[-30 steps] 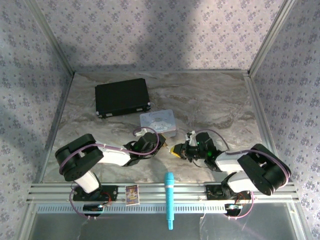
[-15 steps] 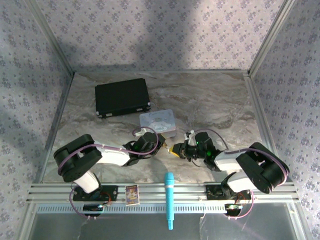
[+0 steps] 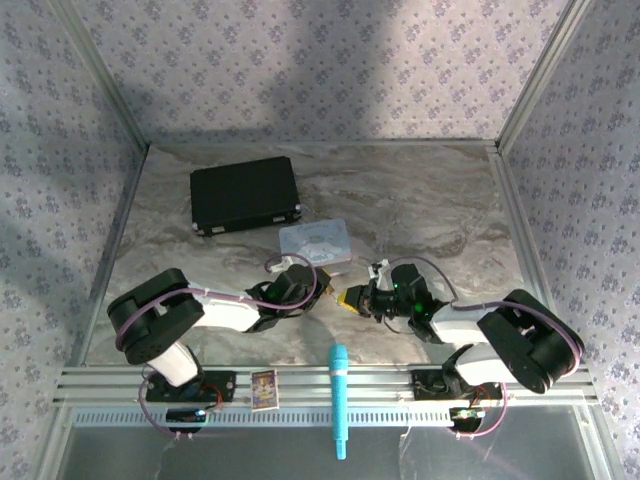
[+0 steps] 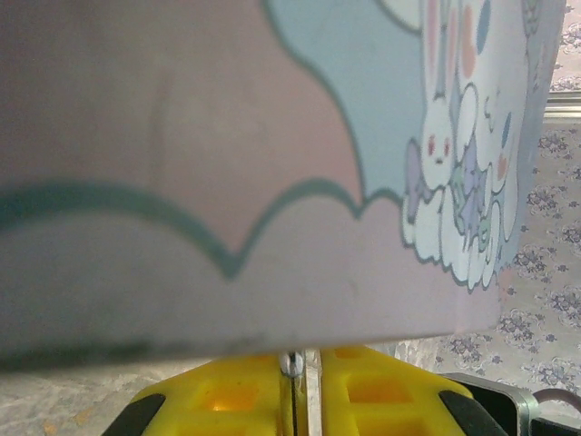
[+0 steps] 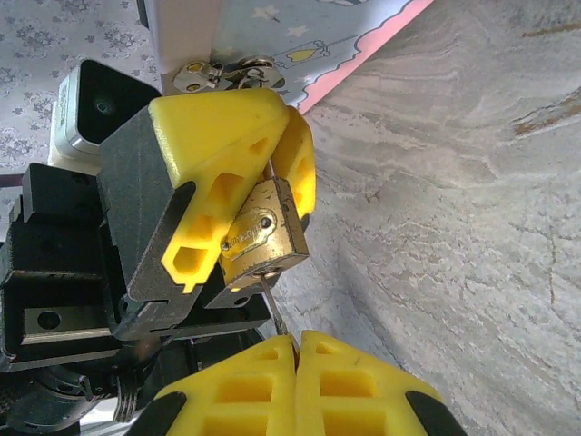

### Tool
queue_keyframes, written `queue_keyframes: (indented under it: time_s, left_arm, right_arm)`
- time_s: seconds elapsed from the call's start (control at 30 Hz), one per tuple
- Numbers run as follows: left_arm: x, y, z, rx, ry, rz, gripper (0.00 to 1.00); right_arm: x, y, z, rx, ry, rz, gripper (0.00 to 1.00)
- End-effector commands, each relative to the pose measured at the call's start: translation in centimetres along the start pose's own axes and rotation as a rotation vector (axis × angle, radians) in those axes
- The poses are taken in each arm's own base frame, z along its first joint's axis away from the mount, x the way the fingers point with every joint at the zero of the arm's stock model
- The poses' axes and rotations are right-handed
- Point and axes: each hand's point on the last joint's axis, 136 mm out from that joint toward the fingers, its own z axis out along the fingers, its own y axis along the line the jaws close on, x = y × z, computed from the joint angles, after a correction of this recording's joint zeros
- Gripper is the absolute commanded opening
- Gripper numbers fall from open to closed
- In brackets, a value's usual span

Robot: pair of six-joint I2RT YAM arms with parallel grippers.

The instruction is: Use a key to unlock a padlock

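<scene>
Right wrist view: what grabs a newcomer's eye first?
The brass padlock sits dead centre, clamped in the yellow left claw. A thin silvery key runs from its lower end down into the right claw at the bottom edge. At top centre, the pastel tin peeks in.

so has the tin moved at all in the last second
No. The tin sits in the same spot as before, just off the near right corner of the black case.

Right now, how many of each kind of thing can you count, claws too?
claws: 2, left claw and right claw
padlock: 1
key: 1
pastel tin: 1
black case: 1
blue stick: 1
small card: 1
total: 8
</scene>
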Motion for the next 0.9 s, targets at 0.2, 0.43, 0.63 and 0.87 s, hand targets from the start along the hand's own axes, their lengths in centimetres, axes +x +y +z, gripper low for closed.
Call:
queue_keyframes:
  time_s: [0.2,0.43,0.63,0.87]
  left_arm:
    - [1.1,-0.4,-0.4,0.026,0.065,-0.098,0.00]
    - [1.5,-1.2,-0.5,0.046,0.077,-0.090,0.00]
    - [1.8,-1.2,-0.4,0.052,0.080,-0.092,0.00]
    - [1.7,-1.4,-0.4,0.040,0.070,-0.069,0.00]
  right_arm:
    - [-1.2,0.8,0.0,-0.017,-0.037,-0.007,0.00]
    - [-1.6,1.5,0.4,-0.046,-0.039,0.003,0.00]
    - [-2.1,3.0,0.9,-0.116,-0.051,0.041,0.00]
    - [-2.2,3.9,1.1,-0.144,-0.045,0.074,0.00]
